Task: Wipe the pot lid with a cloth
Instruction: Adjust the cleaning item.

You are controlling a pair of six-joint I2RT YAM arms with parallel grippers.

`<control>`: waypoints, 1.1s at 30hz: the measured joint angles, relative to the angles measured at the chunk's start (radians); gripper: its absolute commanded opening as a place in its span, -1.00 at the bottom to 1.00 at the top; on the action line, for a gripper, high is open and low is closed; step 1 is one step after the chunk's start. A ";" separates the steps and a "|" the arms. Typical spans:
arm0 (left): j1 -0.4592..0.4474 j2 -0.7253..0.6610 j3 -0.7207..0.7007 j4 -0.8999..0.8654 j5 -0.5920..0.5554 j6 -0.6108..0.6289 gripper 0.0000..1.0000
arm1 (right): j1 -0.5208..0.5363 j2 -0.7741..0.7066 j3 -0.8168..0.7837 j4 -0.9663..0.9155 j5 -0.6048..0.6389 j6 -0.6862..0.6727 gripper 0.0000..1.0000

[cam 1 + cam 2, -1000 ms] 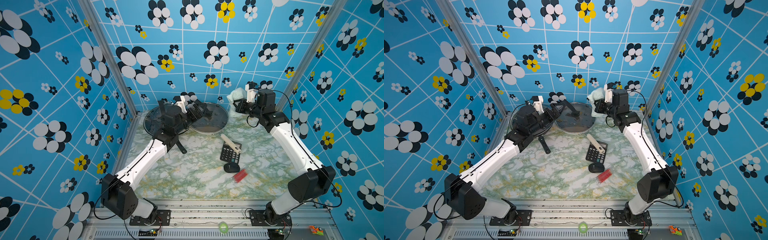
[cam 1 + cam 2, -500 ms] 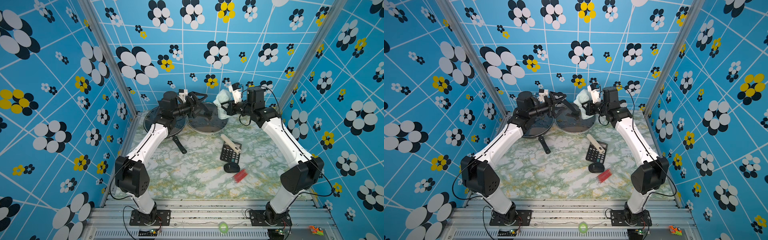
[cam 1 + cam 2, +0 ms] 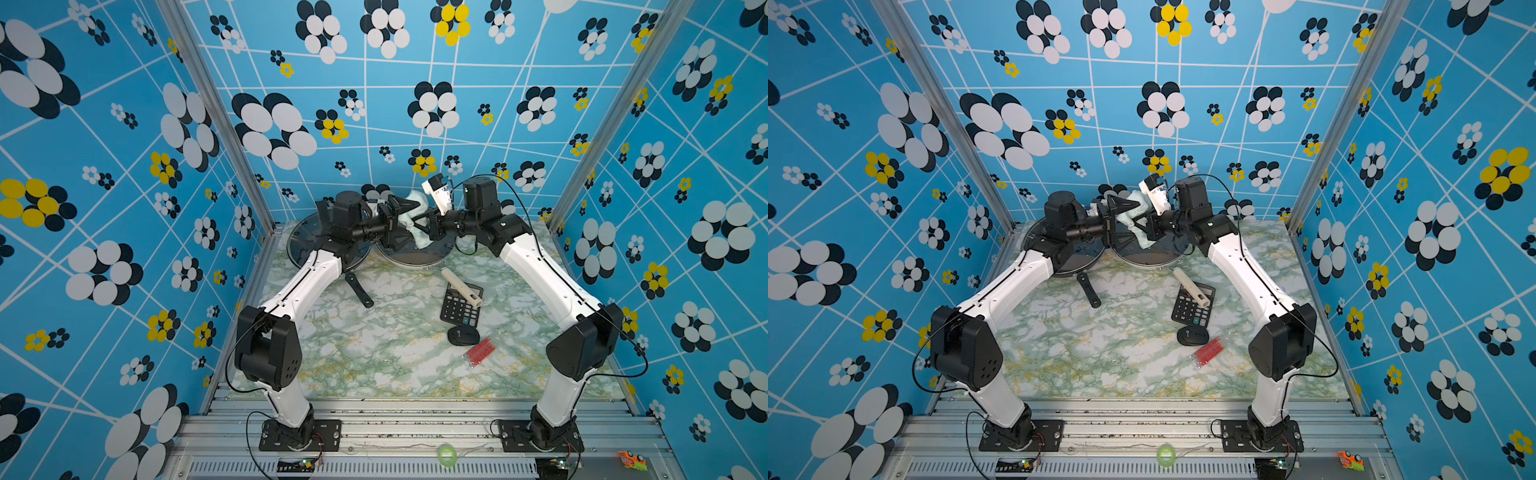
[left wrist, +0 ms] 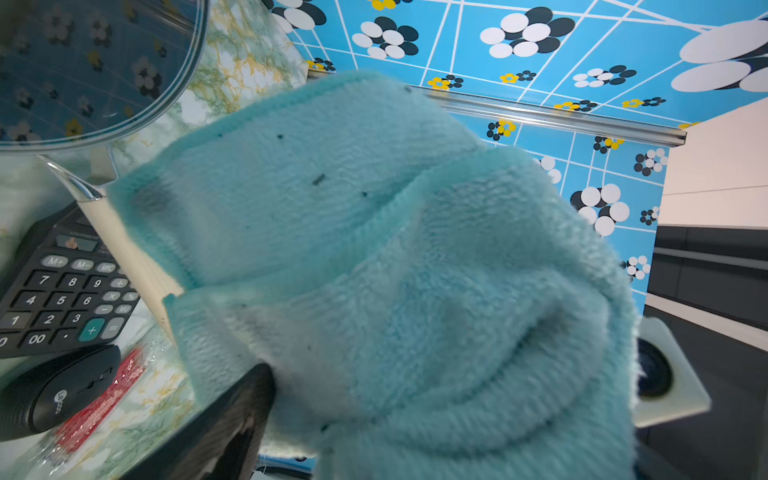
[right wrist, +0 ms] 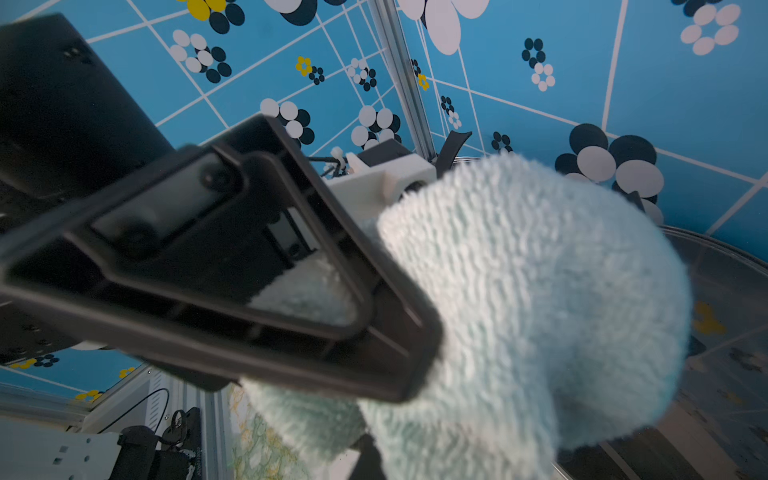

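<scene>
Both arms meet at the back of the green-veined marble bench (image 3: pixel 395 365), raised over the round glass pot lid with its metal rim (image 3: pixel 415 258). The fluffy pale mint-green cloth (image 3: pixel 1133 218) hangs in the air between them, above the lid; whether it touches the glass I cannot tell. The right claw (image 3: pixel 427 227) is clamped on the cloth. The left claw (image 3: pixel 409 224) stands wide open, one finger above the cloth's end, one below.

Just beside the lid lies a dark round pan (image 3: pixel 299 245) with a black handle (image 3: pixel 358 289), mostly under the left arm; what it holds I cannot tell. Lid and pan sit close to the back wall.

Nearer the right arm are a black calculator (image 3: pixel 459 311) with a cream tube (image 3: pixel 461 286) across it, a black mouse (image 3: pixel 463 336) and a red packet (image 3: pixel 480 351). Bare marble spreads across the middle and left front.
</scene>
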State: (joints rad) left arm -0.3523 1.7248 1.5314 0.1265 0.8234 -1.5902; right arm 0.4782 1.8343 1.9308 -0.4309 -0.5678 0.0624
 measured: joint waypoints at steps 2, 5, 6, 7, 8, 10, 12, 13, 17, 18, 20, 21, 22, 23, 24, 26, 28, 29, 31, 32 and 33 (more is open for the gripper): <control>-0.002 -0.010 -0.013 -0.021 0.000 -0.008 0.98 | 0.005 0.000 0.002 -0.001 -0.008 -0.004 -0.81; -0.002 -0.021 -0.027 -0.023 0.000 -0.029 0.98 | 0.008 0.003 0.004 -0.002 -0.019 -0.007 -0.80; -0.002 -0.022 -0.030 -0.019 0.000 -0.041 0.98 | 0.010 0.007 0.008 -0.002 -0.023 -0.008 -0.80; -0.002 -0.022 -0.033 -0.014 0.000 -0.048 0.98 | 0.013 0.009 0.011 -0.001 -0.024 -0.008 -0.80; -0.002 -0.022 -0.034 -0.011 0.000 -0.056 0.98 | 0.016 0.010 0.011 -0.001 -0.026 -0.008 -0.80; -0.002 -0.023 -0.039 -0.006 -0.001 -0.068 0.98 | 0.027 0.010 0.011 -0.001 -0.026 -0.008 -0.80; -0.002 -0.024 -0.045 -0.003 -0.005 -0.075 0.98 | 0.039 0.010 0.009 0.003 -0.026 -0.008 -0.80; -0.001 -0.027 -0.051 0.001 -0.008 -0.079 0.98 | 0.045 0.009 0.004 0.009 -0.026 -0.007 -0.80; 0.002 -0.033 -0.072 0.002 -0.021 -0.091 0.93 | 0.060 -0.011 -0.051 0.039 -0.024 -0.003 -0.80; 0.003 -0.033 -0.077 0.002 -0.027 -0.094 0.88 | 0.061 -0.018 -0.067 0.045 -0.023 0.000 -0.79; 0.003 -0.033 -0.083 0.002 -0.034 -0.097 0.75 | 0.063 -0.027 -0.085 0.054 -0.019 0.003 -0.68; 0.003 -0.033 -0.083 0.002 -0.037 -0.098 0.69 | 0.063 -0.029 -0.089 0.054 -0.017 0.003 -0.61; 0.003 -0.033 -0.083 0.003 -0.039 -0.101 0.64 | 0.063 -0.029 -0.089 0.054 -0.016 0.007 -0.53; 0.003 -0.033 -0.083 0.004 -0.044 -0.103 0.57 | 0.063 -0.029 -0.089 0.056 -0.013 0.010 -0.46; 0.004 -0.034 -0.083 0.008 -0.049 -0.105 0.53 | 0.064 -0.029 -0.089 0.057 -0.010 0.010 -0.40; 0.005 -0.035 -0.085 0.018 -0.054 -0.106 0.41 | 0.065 -0.029 -0.086 0.062 -0.005 0.014 -0.30; 0.005 -0.038 -0.089 0.032 -0.061 -0.113 0.34 | 0.068 -0.024 -0.078 0.066 0.002 0.022 -0.17; 0.006 -0.040 -0.091 0.039 -0.065 -0.114 0.27 | 0.069 -0.018 -0.071 0.069 0.003 0.025 -0.13; 0.008 -0.045 -0.098 0.051 -0.072 -0.118 0.24 | 0.071 -0.002 -0.051 0.069 0.005 0.031 -0.08; 0.010 -0.048 -0.103 0.056 -0.077 -0.120 0.19 | 0.071 0.008 -0.040 0.068 0.008 0.031 -0.06; 0.013 -0.050 -0.107 0.058 -0.080 -0.120 0.13 | 0.072 0.018 -0.027 0.062 0.008 0.033 -0.02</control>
State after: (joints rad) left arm -0.3397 1.6745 1.4242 0.1848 0.7437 -1.7103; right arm 0.5503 1.8519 1.9038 -0.3691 -0.5594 0.0956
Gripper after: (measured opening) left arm 0.617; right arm 0.462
